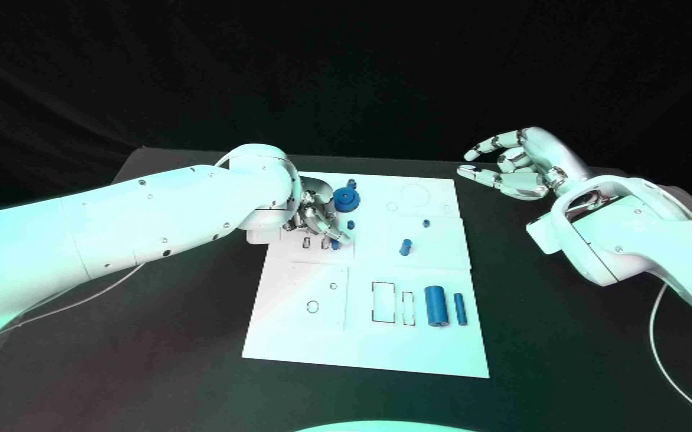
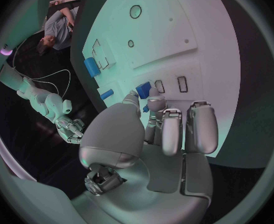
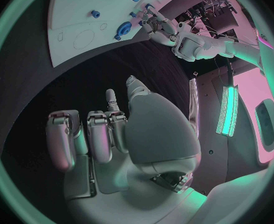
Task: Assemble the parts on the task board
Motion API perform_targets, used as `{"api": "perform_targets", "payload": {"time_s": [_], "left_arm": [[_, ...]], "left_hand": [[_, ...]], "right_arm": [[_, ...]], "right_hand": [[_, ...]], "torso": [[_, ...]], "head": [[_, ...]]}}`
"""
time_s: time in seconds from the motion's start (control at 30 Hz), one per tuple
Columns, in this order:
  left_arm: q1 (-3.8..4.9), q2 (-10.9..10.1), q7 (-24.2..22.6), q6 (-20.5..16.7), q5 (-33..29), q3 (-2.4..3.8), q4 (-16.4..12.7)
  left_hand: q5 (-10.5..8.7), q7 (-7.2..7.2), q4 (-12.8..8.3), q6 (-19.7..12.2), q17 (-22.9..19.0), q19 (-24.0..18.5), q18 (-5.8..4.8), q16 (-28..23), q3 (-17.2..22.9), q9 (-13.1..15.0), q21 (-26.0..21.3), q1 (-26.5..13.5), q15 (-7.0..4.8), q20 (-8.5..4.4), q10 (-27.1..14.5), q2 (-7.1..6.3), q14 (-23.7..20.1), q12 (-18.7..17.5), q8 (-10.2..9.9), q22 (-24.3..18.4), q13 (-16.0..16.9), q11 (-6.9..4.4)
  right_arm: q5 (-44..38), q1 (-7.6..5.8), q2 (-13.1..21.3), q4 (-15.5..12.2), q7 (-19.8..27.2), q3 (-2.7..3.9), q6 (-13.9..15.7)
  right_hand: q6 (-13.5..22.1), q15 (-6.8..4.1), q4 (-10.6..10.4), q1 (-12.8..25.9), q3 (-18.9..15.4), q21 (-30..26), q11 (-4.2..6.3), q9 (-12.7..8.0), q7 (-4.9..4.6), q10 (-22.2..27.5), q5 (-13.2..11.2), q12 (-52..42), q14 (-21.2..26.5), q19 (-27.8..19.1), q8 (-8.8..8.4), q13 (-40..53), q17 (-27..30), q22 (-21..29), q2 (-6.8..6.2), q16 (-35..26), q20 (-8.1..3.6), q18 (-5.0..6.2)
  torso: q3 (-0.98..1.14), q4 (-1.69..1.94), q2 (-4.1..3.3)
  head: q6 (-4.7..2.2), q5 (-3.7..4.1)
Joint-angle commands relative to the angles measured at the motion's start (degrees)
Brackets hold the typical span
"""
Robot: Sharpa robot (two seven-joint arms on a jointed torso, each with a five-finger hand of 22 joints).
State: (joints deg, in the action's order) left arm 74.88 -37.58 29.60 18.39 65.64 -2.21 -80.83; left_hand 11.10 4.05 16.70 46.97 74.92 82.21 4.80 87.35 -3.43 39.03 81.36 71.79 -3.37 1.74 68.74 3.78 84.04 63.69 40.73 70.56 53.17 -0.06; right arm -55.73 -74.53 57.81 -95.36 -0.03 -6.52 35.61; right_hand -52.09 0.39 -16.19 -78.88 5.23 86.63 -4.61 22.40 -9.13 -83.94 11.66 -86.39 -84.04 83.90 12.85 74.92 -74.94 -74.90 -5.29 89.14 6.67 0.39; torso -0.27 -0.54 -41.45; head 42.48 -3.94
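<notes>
The white task board (image 1: 368, 322) lies in the middle of the black bench (image 1: 173, 352). The left robot hand (image 1: 320, 214) hovers over its upper left part, fingers curled beside small blue parts (image 1: 444, 307); whether it holds one, I cannot tell. The right robot hand (image 1: 508, 165) hangs at the upper right, off the board, fingers apart, holding nothing.

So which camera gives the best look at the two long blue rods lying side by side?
The head view: both blue rods lie in plain sight on the white board. The left wrist view shows one at the board's edge, bent by the lens. I cannot pick them out in the right wrist view.
</notes>
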Motion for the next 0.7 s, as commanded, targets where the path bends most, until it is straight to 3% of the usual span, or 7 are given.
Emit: {"api": "perform_targets", "payload": {"time_s": [0.03, 0.27, 0.4, 0.47, 0.5, 0.57, 0.7], "left_arm": [[0.08, 0.19, -0.01, 1.01, -0.42, 0.00, 0.04], [0.08, 0.26, -0.07, 1.09, -1.38, -0.04, 0.13], [0.08, 0.25, -0.11, 0.84, -2.03, -0.05, 0.19], [0.08, 0.20, -0.13, 0.76, -2.44, -0.05, 0.21], [0.08, 0.15, -0.14, 0.71, -2.68, -0.06, 0.20], [0.08, 0.03, -0.17, 0.55, -3.24, -0.06, 0.15], [0.07, -0.39, -0.29, -0.44, -4.85, -0.03, -0.18]], "left_hand": [[0.27, -0.14, -0.02, -0.62, 11.89, 0.15, -1.11, 0.36, 1.48, 0.27, 0.46, 2.25, -0.38, 0.00, -0.49, -0.09, 4.98, 0.23, -0.10, 0.28, -0.03, -0.13], [0.42, -0.25, 0.15, -0.72, 11.82, 0.07, -1.12, 0.33, 6.76, 0.63, 0.58, 5.46, -0.50, -0.13, -0.81, -0.64, 4.96, 0.12, -0.90, 0.49, -0.20, -0.29], [0.47, -0.31, 0.10, -0.72, 11.82, 0.09, -1.15, 0.33, 12.82, 1.00, 0.68, 6.15, -0.58, -0.15, -0.95, -2.39, 4.96, 0.03, -1.41, 0.75, -0.34, -0.35], [0.45, -0.22, 0.19, -0.81, 11.82, 0.06, -1.14, 0.34, 20.19, 1.49, 0.70, 6.60, -0.49, -0.25, -1.11, -4.69, 4.96, -0.20, -1.59, 0.82, -0.61, -0.27], [0.08, -0.01, -0.29, -0.62, 11.78, 0.01, -1.10, 0.31, 27.12, 2.26, 0.68, 4.57, -0.25, -0.27, -0.85, -7.85, 4.94, -0.07, -1.32, 0.83, -0.59, 0.21], [0.29, -0.59, -0.62, -0.84, 11.76, 0.02, -1.19, 0.30, 35.33, 3.39, 0.70, 3.83, -0.10, -0.09, -0.61, -10.76, 4.94, 0.02, -0.79, 0.95, -0.68, -0.35], [0.54, -0.20, -3.42, -1.18, 11.69, 0.06, -1.18, 0.27, 44.48, 5.25, 0.75, 1.41, -0.45, -0.10, -0.23, -13.69, 4.92, 0.17, 0.30, 1.16, -0.66, -0.31]], "right_arm": [[-0.75, 0.06, -0.06, 0.05, -0.19, -0.01, -0.70], [-0.75, 0.09, -0.09, 0.11, -0.25, -0.01, -0.74], [-0.75, 0.12, -0.09, 0.14, -0.26, -0.02, -0.75], [-0.75, 0.14, -0.08, 0.15, -0.27, -0.03, -0.76], [-0.75, 0.15, -0.08, 0.17, -0.28, -0.03, -0.76], [-0.75, 0.18, -0.06, 0.19, -0.28, -0.04, -0.76], [-0.75, 0.22, -0.02, 0.20, -0.29, -0.05, -0.73]], "right_hand": [[0.11, -0.25, -0.24, 0.37, -0.06, -0.38, 0.34, 0.05, 0.22, -1.75, 0.30, 0.26, -4.98, 3.99, 0.36, 10.45, -10.66, -12.46, -0.18, -0.36, -0.47, 0.64], [0.18, -0.28, -0.20, 0.31, 0.00, -0.36, 0.37, 0.10, 0.23, -1.79, 0.62, 0.23, -4.98, 4.01, 0.45, 10.48, -10.67, -12.47, -0.15, -0.36, -0.51, 0.63], [0.23, -0.30, -0.18, 0.26, 0.05, -0.38, 0.39, 0.15, 0.24, -1.77, 0.93, 0.25, -4.98, 4.00, 0.53, 10.46, -10.63, -12.46, -0.13, -0.37, -0.54, 0.63], [0.26, -0.31, -0.17, 0.25, 0.06, -0.37, 0.39, 0.16, 0.25, -1.77, 1.06, 0.25, -4.97, 4.01, 0.57, 10.46, -10.61, -12.47, -0.14, -0.38, -0.55, 0.63], [0.26, -0.31, -0.17, 0.25, 0.06, -0.37, 0.39, 0.16, 0.25, -1.77, 1.06, 0.25, -4.97, 4.01, 0.57, 10.46, -10.61, -12.47, -0.14, -0.38, -0.55, 0.63], [0.28, -0.31, -0.17, 0.24, 0.08, -0.37, 0.40, 0.18, 0.25, -1.77, 1.19, 0.26, -4.99, 4.01, 0.60, 10.45, -10.68, -12.47, -0.14, -0.36, -0.56, 0.63], [0.28, -0.31, -0.17, 0.24, 0.08, -0.37, 0.40, 0.18, 0.25, -1.77, 1.19, 0.26, -4.99, 4.01, 0.60, 10.45, -10.68, -12.47, -0.14, -0.36, -0.56, 0.63]], "torso": [[0.01, 0.02, 0.00], [0.04, -0.04, -0.02], [0.03, -0.03, -0.02], [0.04, -0.01, -0.01], [0.05, -0.02, 0.00], [0.04, -0.03, 0.01], [0.04, 0.07, 0.00]], "head": [[0.04, 0.01], [0.21, 0.02], [0.29, -0.01], [0.32, 0.02], [0.34, 0.02], [0.39, 0.02], [0.39, 0.22]]}}
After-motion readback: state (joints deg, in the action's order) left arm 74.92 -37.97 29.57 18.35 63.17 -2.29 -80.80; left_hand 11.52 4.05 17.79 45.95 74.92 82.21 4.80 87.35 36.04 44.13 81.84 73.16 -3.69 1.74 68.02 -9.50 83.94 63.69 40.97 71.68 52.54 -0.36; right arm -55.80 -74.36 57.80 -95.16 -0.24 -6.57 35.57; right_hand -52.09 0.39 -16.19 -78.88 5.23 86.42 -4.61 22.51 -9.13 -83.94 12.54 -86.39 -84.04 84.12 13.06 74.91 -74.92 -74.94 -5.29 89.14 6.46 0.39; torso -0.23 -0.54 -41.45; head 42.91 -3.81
